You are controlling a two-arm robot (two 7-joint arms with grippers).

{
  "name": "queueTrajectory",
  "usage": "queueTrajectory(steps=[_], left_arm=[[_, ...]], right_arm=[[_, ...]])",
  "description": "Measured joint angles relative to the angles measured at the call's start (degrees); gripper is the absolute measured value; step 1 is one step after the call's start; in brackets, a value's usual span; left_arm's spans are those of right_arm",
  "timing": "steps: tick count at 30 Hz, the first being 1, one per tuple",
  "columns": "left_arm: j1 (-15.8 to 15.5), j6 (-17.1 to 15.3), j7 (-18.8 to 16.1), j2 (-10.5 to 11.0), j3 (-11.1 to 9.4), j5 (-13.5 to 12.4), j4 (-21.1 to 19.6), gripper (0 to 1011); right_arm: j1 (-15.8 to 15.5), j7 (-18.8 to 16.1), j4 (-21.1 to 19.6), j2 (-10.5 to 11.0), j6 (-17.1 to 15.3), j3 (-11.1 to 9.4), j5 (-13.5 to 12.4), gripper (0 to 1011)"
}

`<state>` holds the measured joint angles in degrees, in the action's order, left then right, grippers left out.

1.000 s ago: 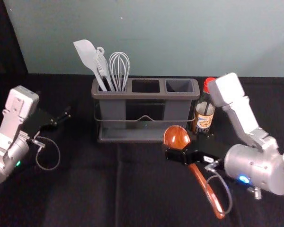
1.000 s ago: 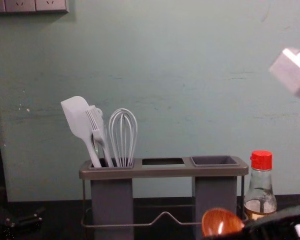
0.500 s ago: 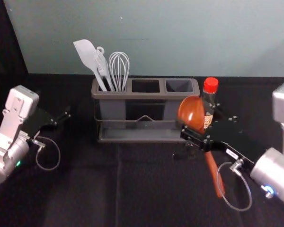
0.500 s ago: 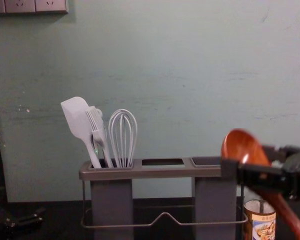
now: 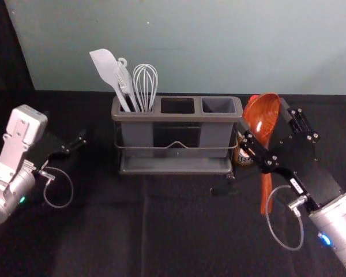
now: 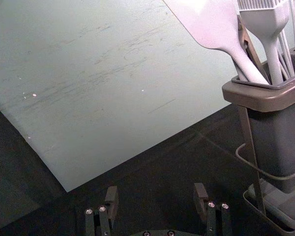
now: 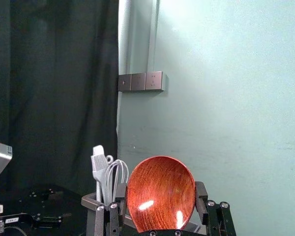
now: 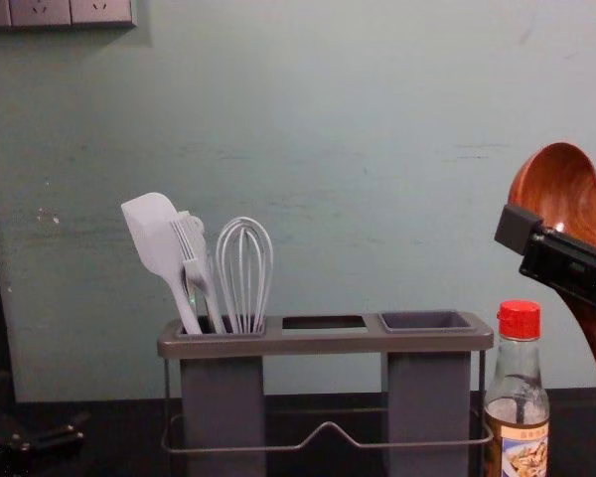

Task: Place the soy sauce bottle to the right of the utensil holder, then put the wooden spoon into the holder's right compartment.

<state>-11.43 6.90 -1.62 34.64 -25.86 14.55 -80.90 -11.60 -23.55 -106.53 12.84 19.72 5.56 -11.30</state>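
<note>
Left gripper point(image 5: 82, 140) hangs idle, well left of the holder & low down. Its 2 fingers point(image 6: 111, 199) are wide apart w/ nothing b/w them. Wall sockets point(image 8: 70, 11) are high up & left of the holder in the chest view.

Next is the utensil holder point(image 5: 161, 116), on the black cloth point(image 5: 104, 231). Its left comp. has a white spatula point(image 5: 105, 66), a brush point(image 5: 124, 81) & a whisk point(image 5: 145, 83), all poking up out of the top. Then comes its mid comp. point(image 5: 177, 105), then its right comp. point(image 5: 218, 104).

Soy sauce bottle point(image 8: 518, 397) w/ the red cap stands up just right of the holder. Can't tell if they touch. In the head view the spoon hides part of it.

Wooden spoon point(image 5: 262, 115) is up in the air, right of the holder, round end up, above the holder's top, w/ its handle pointing down at a tilt. Right gripper point(image 5: 264, 113) is right of the holder too, & pinches the spoon tight by its round end, 1 finger on each side.
</note>
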Motion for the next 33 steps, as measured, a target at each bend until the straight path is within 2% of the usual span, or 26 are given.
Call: queueTrajectory(steps=[33], left_arm=[[0.0,0.0,0.0,0.0,0.0,0.0,0.0,1005]], right_arm=[[0.2,0.3,0.0,0.1,-0.4,0.2,-0.1,836]])
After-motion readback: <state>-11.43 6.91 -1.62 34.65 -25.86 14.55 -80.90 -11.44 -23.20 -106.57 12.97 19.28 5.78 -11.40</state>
